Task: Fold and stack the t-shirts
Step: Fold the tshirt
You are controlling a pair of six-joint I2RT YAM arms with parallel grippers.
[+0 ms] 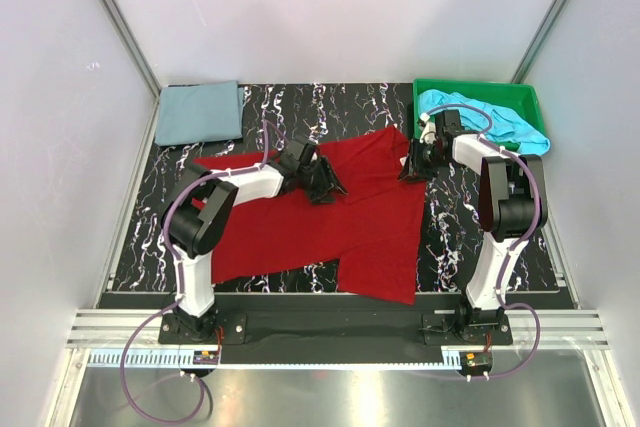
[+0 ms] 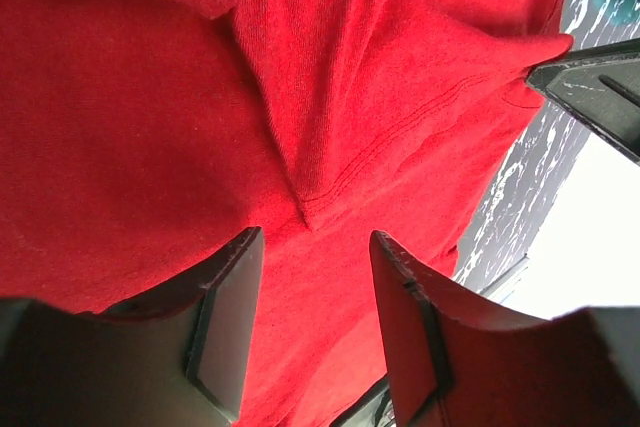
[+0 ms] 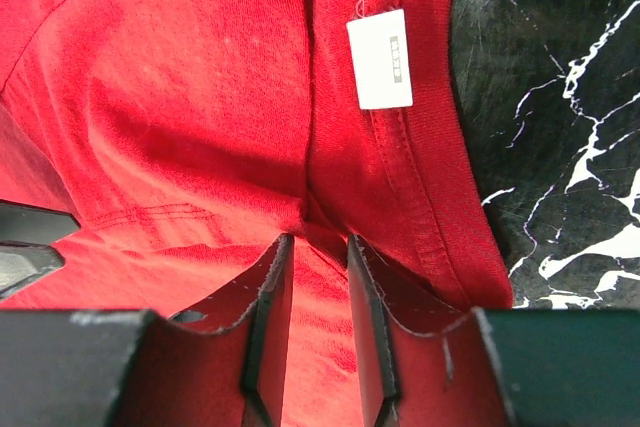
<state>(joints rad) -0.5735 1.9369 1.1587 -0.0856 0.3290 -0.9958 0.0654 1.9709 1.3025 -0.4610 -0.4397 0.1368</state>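
The deep red t-shirt (image 1: 300, 232) lies spread and partly folded across the middle of the black marbled table (image 1: 450, 237). My left gripper (image 1: 328, 187) is open low over its upper middle, and a folded sleeve corner lies just ahead of its fingers (image 2: 315, 239). My right gripper (image 1: 413, 169) is at the shirt's collar edge, closing on a raised ridge of red cloth (image 3: 318, 242) below the white neck label (image 3: 380, 59). The grey-blue t-shirt (image 1: 200, 112) lies folded at the back left. The turquoise t-shirt (image 1: 490, 119) lies crumpled in the green tray (image 1: 525, 95).
The green tray stands at the back right corner, just behind my right arm. White walls close the table at the back and sides. Bare marbled table shows right of the collar (image 3: 550, 97). The right gripper's finger (image 2: 590, 87) shows in the left wrist view.
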